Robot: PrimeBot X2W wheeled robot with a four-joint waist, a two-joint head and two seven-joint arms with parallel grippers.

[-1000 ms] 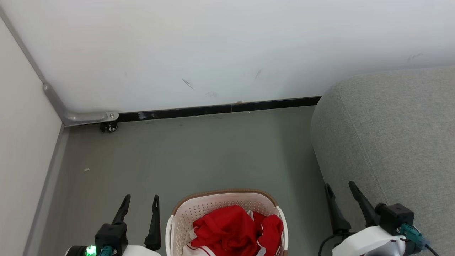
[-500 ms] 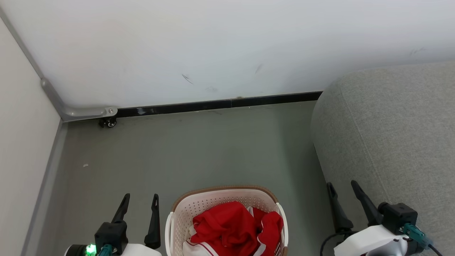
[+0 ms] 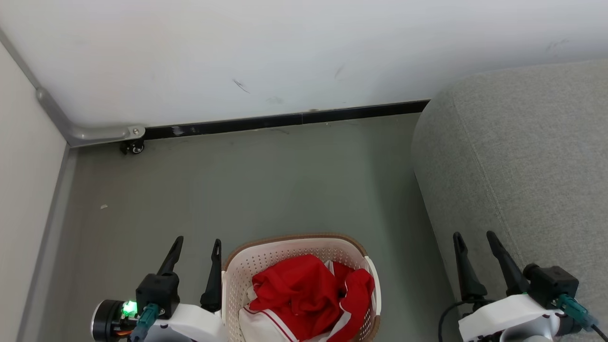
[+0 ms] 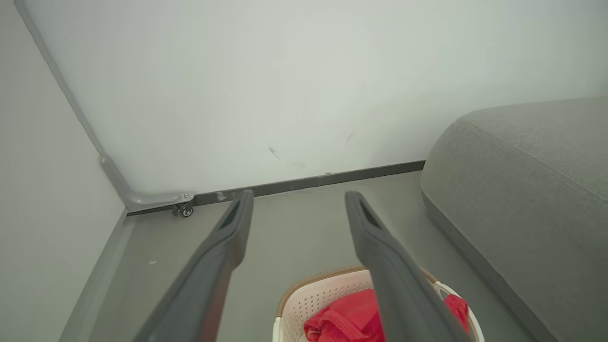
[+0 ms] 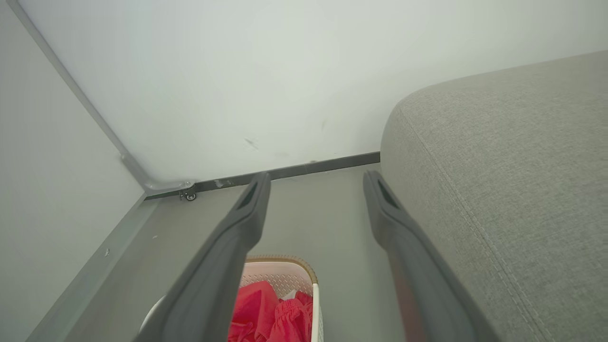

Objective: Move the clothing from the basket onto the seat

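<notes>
The cream perforated basket (image 3: pixel 266 259) with a brown rim stands on the floor at the bottom middle of the head view. Crumpled red clothing (image 3: pixel 299 289) with white striped trim fills it. The grey seat (image 3: pixel 522 161) takes up the right side. My left gripper (image 3: pixel 197 242) is open just left of the basket, fingers pointing away from me. My right gripper (image 3: pixel 475 235) is open between basket and seat, by the seat's side. In the left wrist view the basket (image 4: pixel 313 297), clothing (image 4: pixel 346 320) and seat (image 4: pixel 522 190) appear beyond my open fingers. The right wrist view shows the basket (image 5: pixel 285 275) and clothing (image 5: pixel 266 313).
A white wall (image 3: pixel 304 52) with a black skirting strip (image 3: pixel 285 121) runs across the back. A pale panel (image 3: pixel 23 190) closes the left side, with a small caster wheel (image 3: pixel 133 148) at the corner. Grey floor (image 3: pixel 266 180) lies between wall and basket.
The whole head view has shifted, so wall and skirting sit higher and more of the basket shows: the camera moved. Both grippers stay open and appear slightly higher in view.
</notes>
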